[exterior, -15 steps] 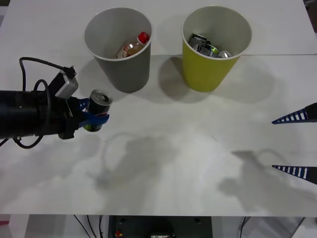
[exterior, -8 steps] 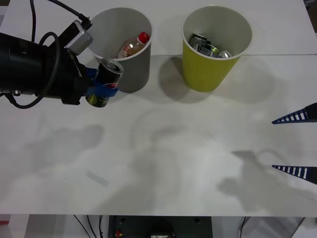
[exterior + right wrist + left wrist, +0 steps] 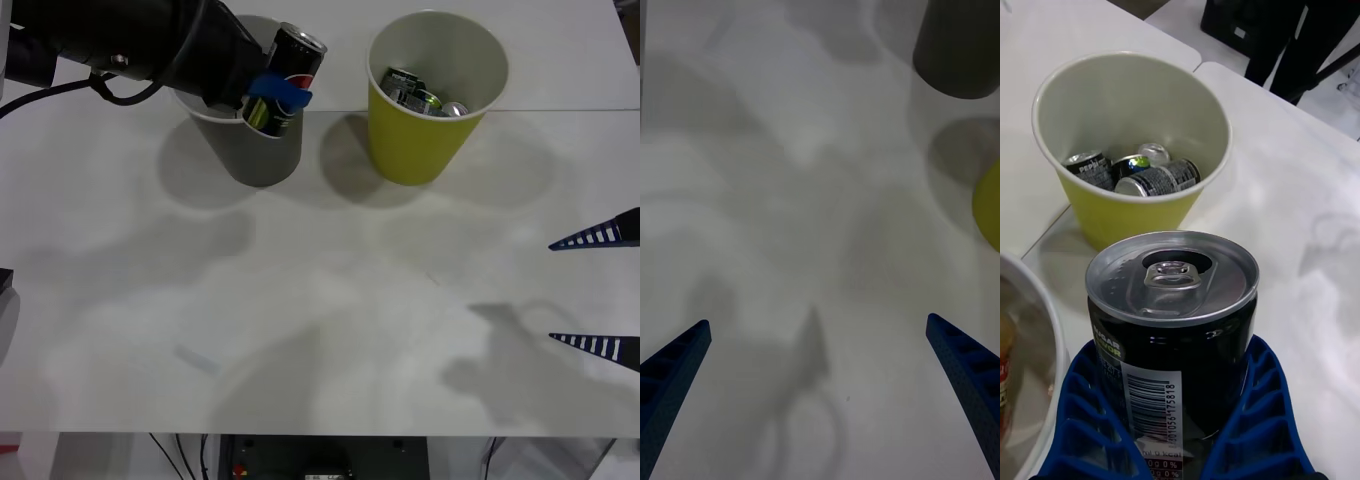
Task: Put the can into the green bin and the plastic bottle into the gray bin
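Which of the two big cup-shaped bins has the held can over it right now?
The gray bin: the left pincer holds the can above its rim, while the green bin stands apart, farther right.

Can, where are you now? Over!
Left gripper shut on the can, over the gray bin. Right gripper open, parked. Green bin ahead, nothing between.

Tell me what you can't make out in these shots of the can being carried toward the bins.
- The clear plastic bottle with a red cap: in the front view the left gripper and its arm cover the gray tapered bin.
- The small dark can: its lower part sits behind the blue fingers in the left wrist view.
- The yellow-green tapered bin: cut by the right wrist view's edge.
- The right gripper: cut by the front view's edge.
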`<move>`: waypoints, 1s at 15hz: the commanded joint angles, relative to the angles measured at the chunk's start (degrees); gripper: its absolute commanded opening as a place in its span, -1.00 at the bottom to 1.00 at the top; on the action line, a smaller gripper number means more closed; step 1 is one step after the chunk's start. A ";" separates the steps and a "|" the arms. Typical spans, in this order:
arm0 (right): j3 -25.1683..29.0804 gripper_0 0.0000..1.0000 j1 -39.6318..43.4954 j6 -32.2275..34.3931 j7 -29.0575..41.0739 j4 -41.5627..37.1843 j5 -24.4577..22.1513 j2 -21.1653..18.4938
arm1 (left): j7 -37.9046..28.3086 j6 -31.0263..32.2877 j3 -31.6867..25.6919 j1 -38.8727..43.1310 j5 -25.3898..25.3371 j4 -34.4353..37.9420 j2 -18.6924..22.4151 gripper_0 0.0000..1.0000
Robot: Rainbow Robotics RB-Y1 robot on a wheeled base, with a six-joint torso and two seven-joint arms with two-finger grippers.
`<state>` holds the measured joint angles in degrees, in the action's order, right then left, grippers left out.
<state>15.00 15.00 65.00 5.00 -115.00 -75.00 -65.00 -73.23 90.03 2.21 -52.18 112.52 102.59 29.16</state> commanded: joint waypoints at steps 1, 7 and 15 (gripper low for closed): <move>0.00 1.00 0.00 0.00 0.00 0.00 0.00 0.00 | 0.98 -0.03 0.25 -6.44 3.67 -6.88 -4.29 -1.00; 0.00 1.00 0.00 0.00 0.00 0.00 0.00 0.00 | 1.42 -0.21 8.17 -23.05 8.42 -28.06 -8.59 -1.00; 0.00 1.00 0.00 0.00 0.00 0.00 0.00 0.00 | 1.68 -19.10 10.71 -32.02 10.35 -48.62 -15.01 -1.00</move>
<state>15.00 15.00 65.00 5.00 -115.00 -75.00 -65.00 -71.61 72.63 12.92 -84.11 122.70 54.84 14.79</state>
